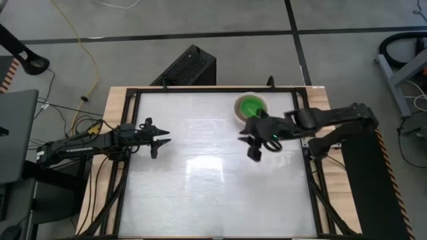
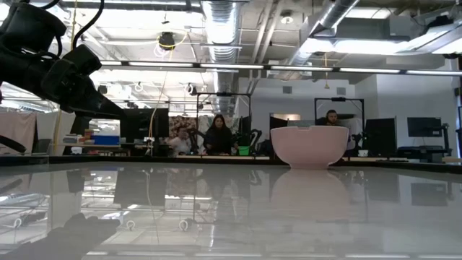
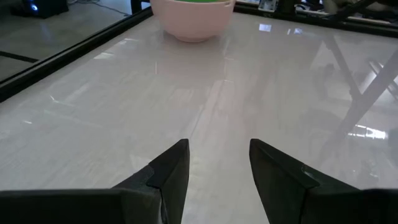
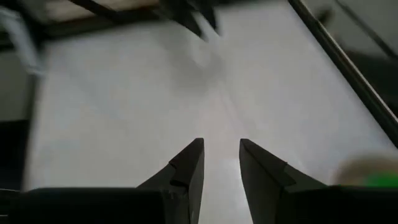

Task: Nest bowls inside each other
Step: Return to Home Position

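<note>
Bowls (image 1: 251, 107) nested in one stack on the table (image 1: 200, 193), near its far edge and right of centre; both claws open.

Low view: the pink bowl (image 2: 309, 146) is outermost and stands upright on the glossy white top. High view: the green bowl (image 1: 251, 105) sits innermost, with a pale rim showing around it. The bowls between cannot be told apart. The right claw (image 4: 221, 142) hovers above the table just beside the stack, on its near side, not touching it, fingers spread with a clear gap. The left claw (image 3: 219, 143) waits over the left side of the table, well apart from the stack and pointing toward it, fingers also parted.
</note>
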Controlling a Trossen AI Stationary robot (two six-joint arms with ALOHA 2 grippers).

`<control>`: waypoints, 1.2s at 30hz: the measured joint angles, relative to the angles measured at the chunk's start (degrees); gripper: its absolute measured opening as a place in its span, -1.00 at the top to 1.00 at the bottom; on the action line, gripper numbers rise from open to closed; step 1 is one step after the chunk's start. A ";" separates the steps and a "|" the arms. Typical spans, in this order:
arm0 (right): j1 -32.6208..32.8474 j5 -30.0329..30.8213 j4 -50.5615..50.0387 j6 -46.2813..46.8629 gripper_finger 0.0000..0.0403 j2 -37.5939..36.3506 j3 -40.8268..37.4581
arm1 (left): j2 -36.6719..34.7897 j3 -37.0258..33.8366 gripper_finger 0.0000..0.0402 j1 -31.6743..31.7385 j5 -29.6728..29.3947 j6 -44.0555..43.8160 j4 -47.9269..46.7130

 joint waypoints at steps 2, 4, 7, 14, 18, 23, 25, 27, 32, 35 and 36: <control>4.02 1.34 4.87 -1.90 0.40 -0.52 -0.89 | 0.01 0.00 0.22 -0.02 0.02 0.00 -0.02; 7.22 1.88 11.25 -5.52 0.40 -1.39 -4.17 | 0.01 0.00 0.22 0.00 0.01 0.00 -0.02; 10.03 1.87 22.49 -9.95 0.40 -3.83 -12.19 | 0.01 0.00 0.22 0.00 0.02 -0.01 0.00; 5.32 -1.66 50.62 -12.00 0.40 -13.98 -36.25 | 0.01 0.00 0.22 -0.02 0.02 0.00 -0.02; -0.03 -8.46 64.20 -10.79 0.40 -19.15 -48.93 | 0.01 0.00 0.22 0.00 0.02 0.00 0.00; -5.61 -11.80 67.27 -4.92 0.40 -27.21 -60.73 | 0.01 0.00 0.22 -0.01 0.01 0.00 -0.01; -6.55 -12.38 68.24 -3.48 0.40 -31.32 -64.61 | -0.01 0.00 0.22 0.00 -0.01 -0.01 -0.01; -7.06 -12.32 68.57 -3.10 0.40 -35.93 -67.84 | 0.01 0.00 0.22 -0.02 0.02 -0.02 -0.02; -7.00 -10.80 68.14 -1.21 0.40 -45.92 -73.45 | 0.01 0.00 0.22 0.00 0.00 0.00 -0.01; -6.36 -10.76 66.16 -1.07 0.40 -50.30 -74.67 | 0.01 0.00 0.22 0.00 0.00 0.00 -0.02; -6.06 -10.76 64.59 -1.43 0.40 -51.55 -75.16 | 0.01 0.00 0.22 -0.02 0.00 0.00 -0.01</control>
